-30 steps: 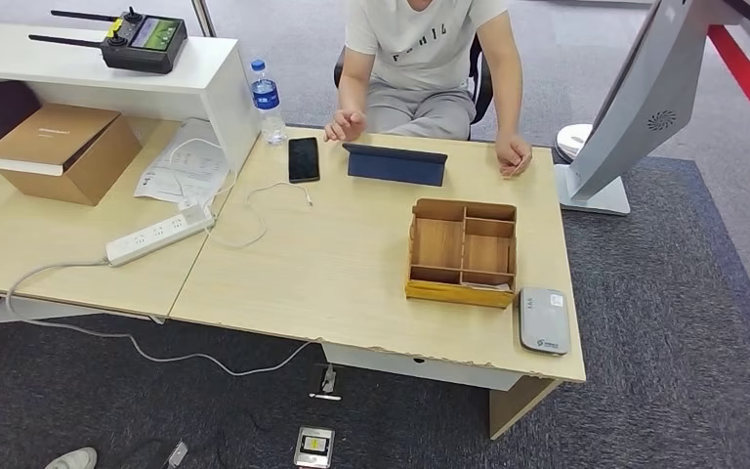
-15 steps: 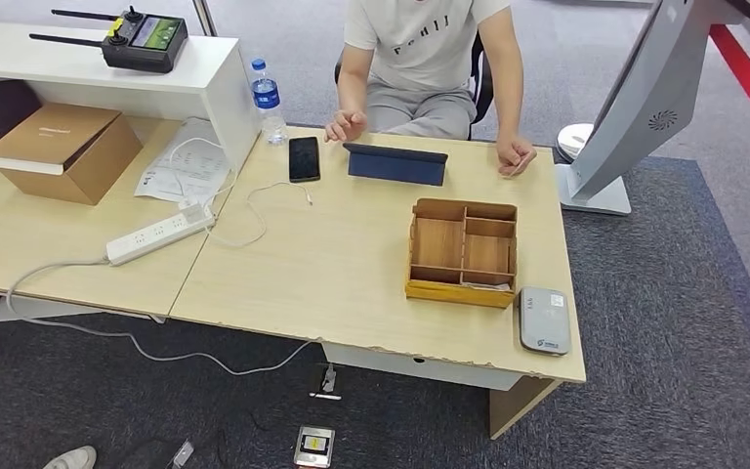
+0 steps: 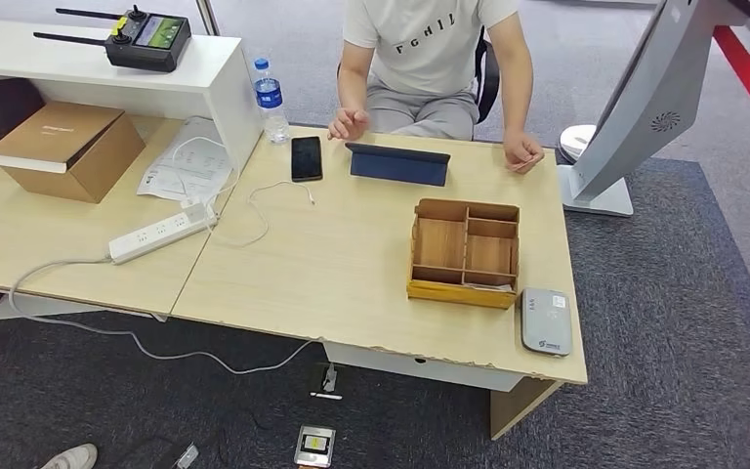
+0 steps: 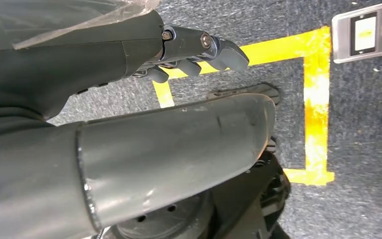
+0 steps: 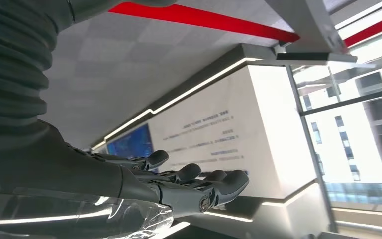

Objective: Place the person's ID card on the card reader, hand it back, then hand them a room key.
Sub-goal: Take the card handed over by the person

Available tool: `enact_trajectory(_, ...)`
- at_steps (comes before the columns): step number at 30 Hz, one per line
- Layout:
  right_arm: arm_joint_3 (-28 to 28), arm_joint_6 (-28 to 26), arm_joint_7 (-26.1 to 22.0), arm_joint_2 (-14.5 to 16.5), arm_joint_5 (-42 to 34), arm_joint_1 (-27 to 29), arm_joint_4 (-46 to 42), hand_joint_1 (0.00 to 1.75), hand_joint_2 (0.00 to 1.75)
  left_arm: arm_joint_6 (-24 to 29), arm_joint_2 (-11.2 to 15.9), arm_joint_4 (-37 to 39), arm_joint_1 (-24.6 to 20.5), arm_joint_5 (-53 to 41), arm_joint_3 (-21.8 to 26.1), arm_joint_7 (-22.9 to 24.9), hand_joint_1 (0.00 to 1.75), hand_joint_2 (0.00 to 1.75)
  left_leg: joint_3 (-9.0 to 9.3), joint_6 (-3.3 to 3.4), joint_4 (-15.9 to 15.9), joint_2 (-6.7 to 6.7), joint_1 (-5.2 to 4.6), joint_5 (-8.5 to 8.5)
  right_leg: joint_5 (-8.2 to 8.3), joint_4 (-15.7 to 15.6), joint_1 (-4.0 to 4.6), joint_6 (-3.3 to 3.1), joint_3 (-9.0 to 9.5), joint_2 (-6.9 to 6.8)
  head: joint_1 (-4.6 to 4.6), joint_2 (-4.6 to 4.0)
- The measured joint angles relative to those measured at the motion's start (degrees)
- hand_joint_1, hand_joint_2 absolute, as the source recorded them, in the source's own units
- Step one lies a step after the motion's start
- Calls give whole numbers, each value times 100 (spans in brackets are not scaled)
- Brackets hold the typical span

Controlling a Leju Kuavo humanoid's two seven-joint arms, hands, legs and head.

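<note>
Left hand [image 4: 189, 50] fingers [image 4: 229, 52] are lying slightly apart, grasping nothing, hanging over grey carpet with yellow tape [image 4: 316, 94]. Right hand [image 5: 179, 184] fingers [image 5: 234, 181] are lying extended and apart, empty, pointing toward a lit wall. On the bench [image 3: 342, 264], the grey card reader [image 3: 545, 320] is sitting at the near right corner, just beside the wooden organizer [image 3: 465, 252]. A person [image 3: 430, 59] is sitting at the far side, both hands resting near a dark tablet [image 3: 398, 164]. Can't tell where the ID card is.
</note>
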Motion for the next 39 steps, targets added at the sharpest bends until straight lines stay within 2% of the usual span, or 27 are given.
enact_trajectory(5, 488, -139, 55, 318, 133, -7, 30, 0, 175, 15, 13, 0, -2, 1, -40, 39, 0, 0, -1, 0, 1, -4, 1, 0, 1, 0, 3, 0, -5, 1, -1, 0)
enact_trajectory(12, 848, -162, 60, 498, 132, -9, 88, 0, 175, 22, 26, 0, 7, 1, -79, 44, 0, 0, -8, 1, 1, -5, 1, 0, 2, -1, 3, 1, -10, 0, 0, 0)
enact_trajectory(22, 1100, -232, 74, 648, 157, 5, 170, 0, 175, 26, 40, 0, 18, -8, -139, 55, 0, 0, -9, 1, 1, -2, 1, 0, 4, -2, -1, 2, -11, 1, 0, 0)
enact_trajectory(28, 1335, -593, 273, 1050, 682, 208, 267, 0, 175, 27, 40, 0, 13, 34, -174, 57, 0, 0, -8, -4, 1, 0, 4, 4, 8, -2, 8, -4, -12, 4, -1, 0)
enact_trajectory(32, 1381, -546, 345, 1277, 1043, 292, 339, 0, 175, 50, 60, 0, 31, 90, -179, 137, 0, 0, -13, -7, 1, -4, 9, 9, 9, -2, 12, -6, -16, 1, 1, 0)
enact_trajectory(39, 1399, -524, 391, 1496, 1120, 342, 480, 0, 175, 52, 85, 0, 50, 132, -185, 222, 0, 0, -17, -7, 1, -3, 10, 9, 11, -2, 13, -9, -21, 3, 0, 0)
